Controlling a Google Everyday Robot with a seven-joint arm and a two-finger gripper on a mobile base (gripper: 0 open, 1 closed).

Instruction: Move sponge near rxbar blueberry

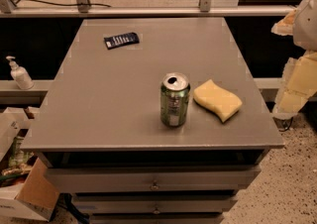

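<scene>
Since nothing is grasped yet, step: approach.
sponge [218,100]: near right edge of the bench [99,99], beside green can [175,100].
rxbar blueberry [121,40]: near back-left corner.
gripper [292,94]: beyond right edge; fully open.
next move: reach inward over sponge, clearing can.

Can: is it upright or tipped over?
Upright: the can stands on its base, opened top up. The hand hangs right of the table.

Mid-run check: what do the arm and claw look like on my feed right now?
Only part of the robot shows, at the view's right edge, beyond the right side of the table. The claw is cream-yellow and made of blocky, padded-looking segments with darker seams between them. Above it sits a rounded white-grey arm casing. No markings can be made out.
</scene>
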